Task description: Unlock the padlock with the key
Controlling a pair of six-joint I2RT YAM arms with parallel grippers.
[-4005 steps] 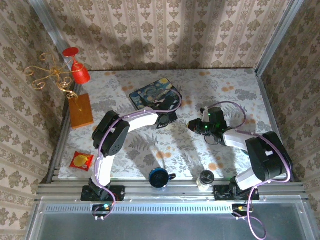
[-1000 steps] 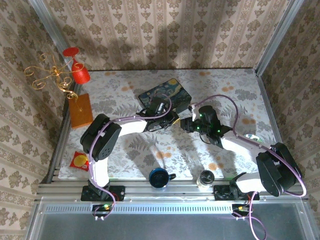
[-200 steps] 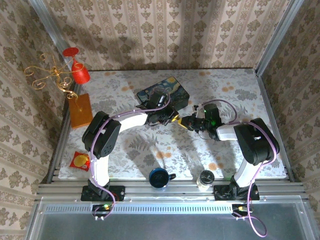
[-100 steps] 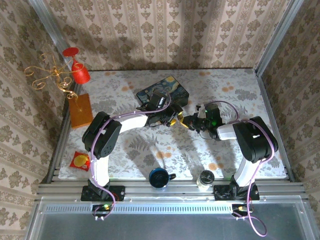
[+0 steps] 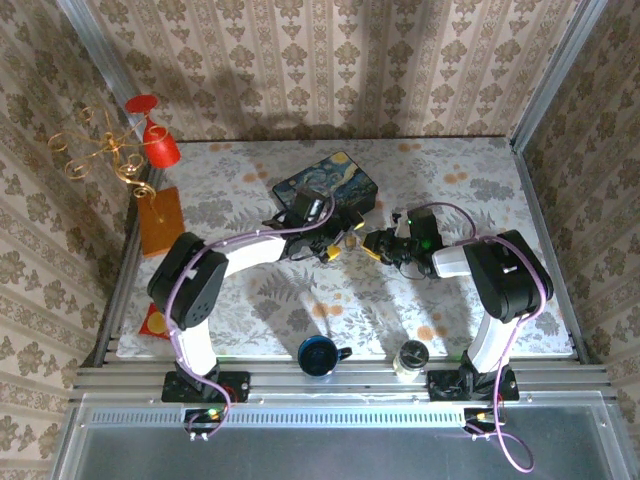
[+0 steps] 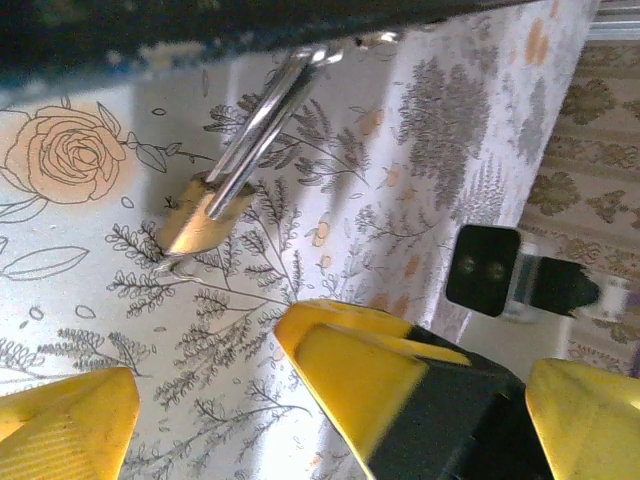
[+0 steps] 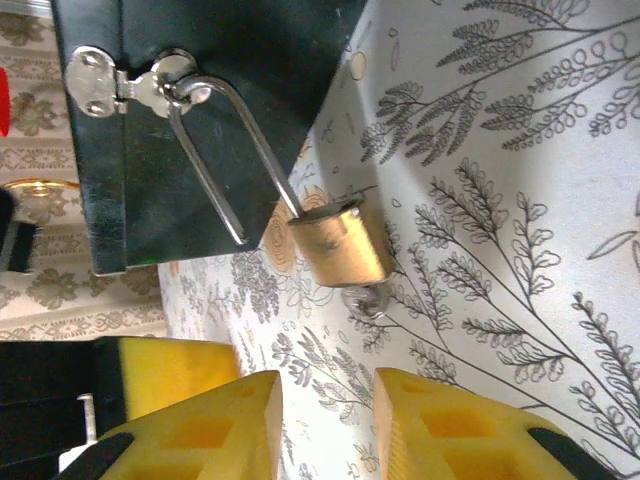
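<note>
- The padlock [image 7: 340, 245] hangs by its thin silvery shackle [image 7: 225, 150] from the clasp [image 7: 110, 80] on the side wall of the dark painted tin [image 5: 325, 185], near the middle of the bench [image 5: 450, 190].
- Its brassy body lies tilted on the floral surface, just beside the tin's wall.
- One leg of the shackle runs into the body. The other ends free beside it, outside the body.
- A small silvery piece, by its look the key [image 7: 365, 298], sticks out of the body's bottom end. It is too small to tell more.
- The left gripper [image 5: 340, 247] sits near the padlock with its jaws spread wide, gripping nothing. In its wrist view the yellow fingers [image 6: 60, 425] stand well apart, with the padlock ahead of them and untouched.
- The right gripper [image 7: 328, 385] faces the padlock from the other side. Its jaws are parted by a narrow gap with nothing between them, and its tips are near the key, not touching it.
- A blue mug [image 5: 318, 355] and a jar [image 5: 410, 358] stand at the bench's near edge.
</note>
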